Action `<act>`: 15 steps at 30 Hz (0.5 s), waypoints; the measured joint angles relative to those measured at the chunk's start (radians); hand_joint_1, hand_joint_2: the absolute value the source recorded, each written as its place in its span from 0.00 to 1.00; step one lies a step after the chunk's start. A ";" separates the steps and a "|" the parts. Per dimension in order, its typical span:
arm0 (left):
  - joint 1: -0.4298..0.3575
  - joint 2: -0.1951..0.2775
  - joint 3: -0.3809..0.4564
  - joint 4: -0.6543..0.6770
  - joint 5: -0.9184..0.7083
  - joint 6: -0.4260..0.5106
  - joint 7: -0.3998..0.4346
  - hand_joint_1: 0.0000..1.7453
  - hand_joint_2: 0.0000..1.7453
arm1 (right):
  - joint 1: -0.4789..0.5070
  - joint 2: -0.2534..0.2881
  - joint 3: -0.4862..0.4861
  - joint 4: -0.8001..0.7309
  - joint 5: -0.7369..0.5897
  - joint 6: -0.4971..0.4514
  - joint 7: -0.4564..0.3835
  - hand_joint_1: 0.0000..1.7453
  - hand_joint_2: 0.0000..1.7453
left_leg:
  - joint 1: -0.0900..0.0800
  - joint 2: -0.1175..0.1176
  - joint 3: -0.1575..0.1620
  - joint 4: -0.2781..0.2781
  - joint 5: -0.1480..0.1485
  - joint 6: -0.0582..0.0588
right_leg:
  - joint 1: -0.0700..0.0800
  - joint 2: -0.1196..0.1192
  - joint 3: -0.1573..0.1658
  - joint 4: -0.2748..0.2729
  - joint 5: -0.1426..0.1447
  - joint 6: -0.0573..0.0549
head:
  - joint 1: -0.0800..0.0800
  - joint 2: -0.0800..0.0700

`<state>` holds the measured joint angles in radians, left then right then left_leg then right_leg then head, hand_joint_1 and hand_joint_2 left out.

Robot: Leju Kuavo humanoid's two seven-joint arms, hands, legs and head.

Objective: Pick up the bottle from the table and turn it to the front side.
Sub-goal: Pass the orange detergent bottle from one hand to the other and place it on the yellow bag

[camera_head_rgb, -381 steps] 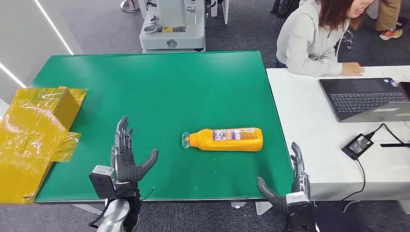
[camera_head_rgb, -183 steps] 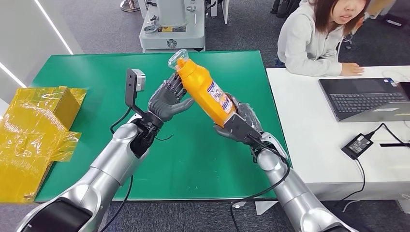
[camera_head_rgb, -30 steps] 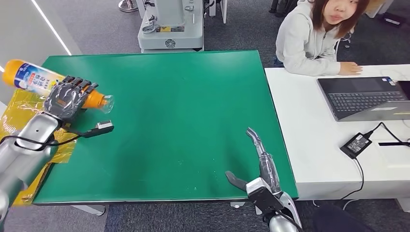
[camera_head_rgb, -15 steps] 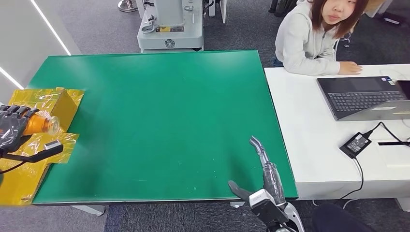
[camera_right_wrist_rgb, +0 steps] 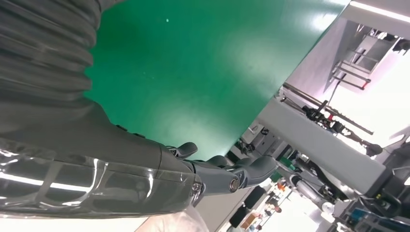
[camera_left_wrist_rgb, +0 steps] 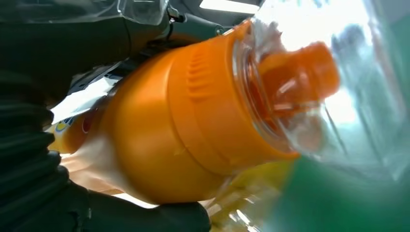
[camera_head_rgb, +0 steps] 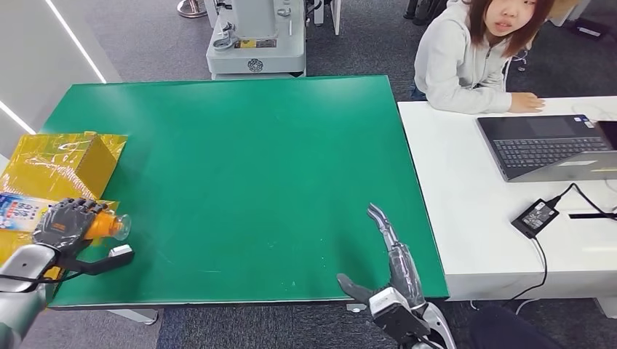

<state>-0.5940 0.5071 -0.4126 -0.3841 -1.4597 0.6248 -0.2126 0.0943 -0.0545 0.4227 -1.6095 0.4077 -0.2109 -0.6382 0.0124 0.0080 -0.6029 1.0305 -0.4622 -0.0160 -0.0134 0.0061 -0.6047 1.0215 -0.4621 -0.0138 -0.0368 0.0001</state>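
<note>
Lower left of the head view: left hand [camera_head_rgb: 64, 224] clenched round the bottle [camera_head_rgb: 44, 214], gripping near the shoulder, just behind the neck. Bottle sits at the frame's left edge, over the yellow wrapped box [camera_head_rgb: 62, 163] on the green worktop's left end, not on the worktop itself. Long axis runs roughly level across the frame, left to right; clear cap [camera_head_rgb: 120, 226] points right toward the worktop, base runs off toward the left edge. Printed label faces up toward the camera, blue and white patch just left of the fingers

Left wrist view: orange shoulder [camera_left_wrist_rgb: 183, 121] and ribbed collar fill the frame, clear cap [camera_left_wrist_rgb: 333, 87] over an orange nozzle, dark fingers [camera_left_wrist_rgb: 145, 217] wrapped underneath

Right hand [camera_head_rgb: 389, 273] at lower centre-right, near the worktop's front edge, released, fingers spread, holding nothing. Right wrist view agrees: fingers [camera_right_wrist_rgb: 227, 176] extended over green surface

Handling, as judged: rigid plastic body, smooth and likely a bit slick; weight depends on fill, which I cannot tell. Clear cap looks thin, may pop off or crack if squeezed, so poor place to hold. Best grip is the broad mid-body or shoulder, where the sides are flat enough to stop it rolling in the hand. Held near the neck, the heavier base end may sag
</note>
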 joint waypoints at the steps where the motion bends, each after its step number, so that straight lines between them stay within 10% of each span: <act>1: 0.001 -0.013 0.000 0.006 0.011 -0.007 -0.005 1.00 1.00 | -0.004 -0.001 0.003 0.003 -0.001 0.000 -0.001 0.00 1.00 | 0.000 -0.001 0.000 0.000 0.000 0.000 | 0.000 -0.001 0.000 0.000 0.000 0.000 | 0.000 0.000; 11: -0.021 -0.074 0.019 0.054 0.069 -0.130 0.055 1.00 1.00 | -0.027 -0.033 0.044 0.025 -0.002 -0.018 -0.008 0.00 1.00 | 0.000 -0.002 0.003 0.000 0.000 0.000 | 0.000 -0.003 0.003 0.001 0.000 0.000 | 0.000 0.000; 13: -0.021 -0.077 0.034 0.060 0.091 -0.135 0.065 0.90 1.00 | -0.026 -0.041 0.049 0.026 -0.002 -0.020 -0.007 0.00 1.00 | 0.000 -0.002 0.003 0.000 0.000 0.000 | 0.000 -0.002 0.003 0.001 0.000 0.000 | 0.000 0.000; 15: -0.021 -0.077 0.053 0.066 0.117 -0.139 0.074 0.52 1.00 | -0.024 -0.048 0.052 0.027 -0.002 -0.019 -0.002 0.00 1.00 | 0.000 -0.002 0.003 -0.001 0.000 0.000 | 0.000 -0.002 0.003 0.002 0.000 0.000 | 0.000 0.000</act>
<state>-0.6148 0.4303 -0.3598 -0.3178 -1.3429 0.4855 -0.1390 0.0703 -0.1028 0.4743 -1.5829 0.4055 -0.2302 -0.6407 0.0126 0.0064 -0.5995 1.0300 -0.4618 -0.0164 -0.0133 0.0041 -0.6016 1.0235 -0.4620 -0.0141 -0.0369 0.0000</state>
